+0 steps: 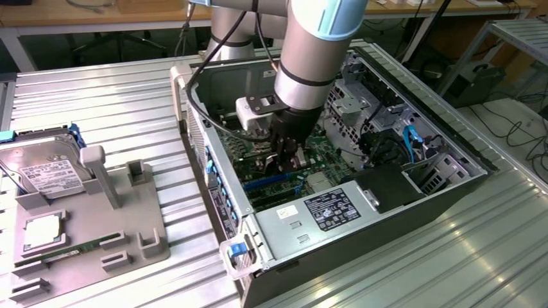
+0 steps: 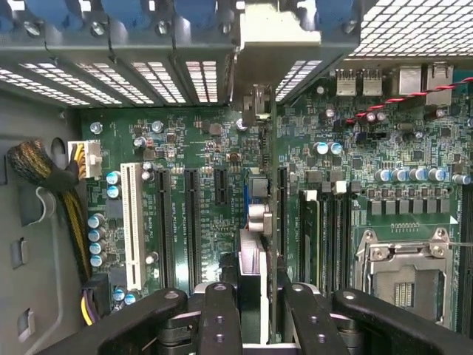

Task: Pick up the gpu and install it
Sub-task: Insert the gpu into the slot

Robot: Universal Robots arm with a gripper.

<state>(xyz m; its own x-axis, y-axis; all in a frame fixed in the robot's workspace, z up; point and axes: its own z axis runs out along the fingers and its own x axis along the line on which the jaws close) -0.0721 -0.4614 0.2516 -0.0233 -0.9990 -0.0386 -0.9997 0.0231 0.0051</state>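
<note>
One thin green card with a silver bracket, the gpu (image 2: 260, 222), is held edge-on, seemingly clamped between two black fingers (image 2: 222, 318) of the gripper (image 2: 255, 314) over the green motherboard (image 2: 192, 148).

A robotics lab or workshop: a ribbed aluminium surface (image 1: 111, 90) carries an open dark metal computer case (image 1: 445, 173) and a grey plastic parts fixture (image 1: 128, 224), with wooden desks (image 1: 51, 13), trailing black cables (image 1: 514, 128) and a metal frame rack (image 1: 514, 32) at the far side.
</note>
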